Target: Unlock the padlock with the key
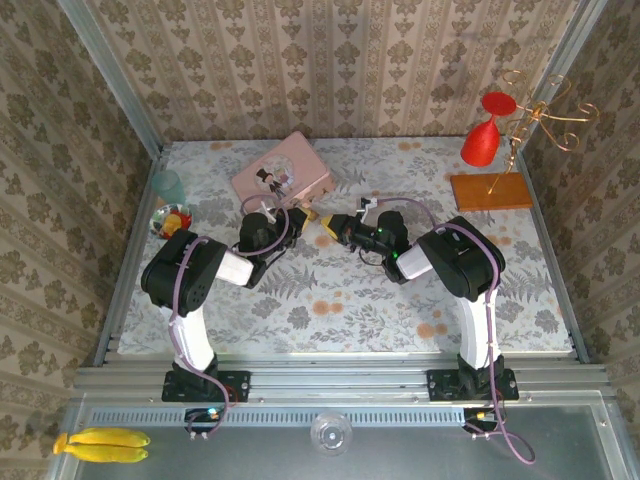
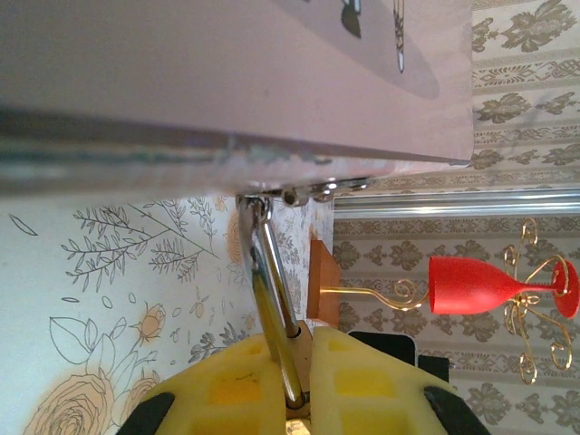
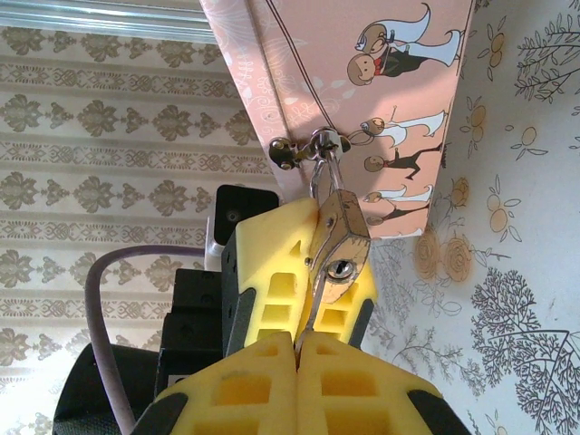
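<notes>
The small brass padlock hangs by its thin silvery shackle from the latch of the pink tin. My left gripper is shut on the padlock's body, its yellow pads on both sides. The keyhole faces the right wrist camera. My right gripper is shut on the key. The key's thin silver blade sticks out from between the pads. Its tip lies against the padlock's edge, just left of the keyhole. In the top view the two grippers meet tip to tip in front of the tin, left gripper and right gripper.
A red goblet hangs on a gold wire stand with a wooden base at the back right. A teal cup and a glass bowl of fruit stand at the left edge. Wallpapered walls enclose the table.
</notes>
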Robot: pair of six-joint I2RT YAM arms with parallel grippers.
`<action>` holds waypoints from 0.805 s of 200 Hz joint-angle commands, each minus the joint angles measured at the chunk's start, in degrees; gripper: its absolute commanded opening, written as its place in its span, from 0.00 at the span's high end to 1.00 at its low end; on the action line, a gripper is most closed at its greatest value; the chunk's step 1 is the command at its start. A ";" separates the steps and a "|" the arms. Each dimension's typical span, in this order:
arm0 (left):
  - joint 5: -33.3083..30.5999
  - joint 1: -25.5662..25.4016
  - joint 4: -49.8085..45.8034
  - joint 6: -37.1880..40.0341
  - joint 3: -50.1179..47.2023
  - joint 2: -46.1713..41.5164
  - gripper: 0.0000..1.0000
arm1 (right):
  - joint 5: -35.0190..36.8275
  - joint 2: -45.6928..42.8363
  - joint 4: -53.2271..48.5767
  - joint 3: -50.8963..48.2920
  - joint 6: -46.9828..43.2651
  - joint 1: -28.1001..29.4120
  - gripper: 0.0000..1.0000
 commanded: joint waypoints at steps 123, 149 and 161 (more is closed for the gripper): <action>5.26 -3.25 8.13 -9.99 0.64 -2.11 1.00 | -3.75 1.08 2.05 0.36 -2.06 -2.34 1.00; 5.27 -3.81 8.12 -9.86 0.81 -2.47 1.00 | -4.70 1.31 2.08 0.13 -2.94 -2.77 1.00; 5.24 -3.99 8.09 -9.87 0.91 -2.52 1.00 | -4.68 0.90 2.05 0.13 -2.85 -2.85 1.00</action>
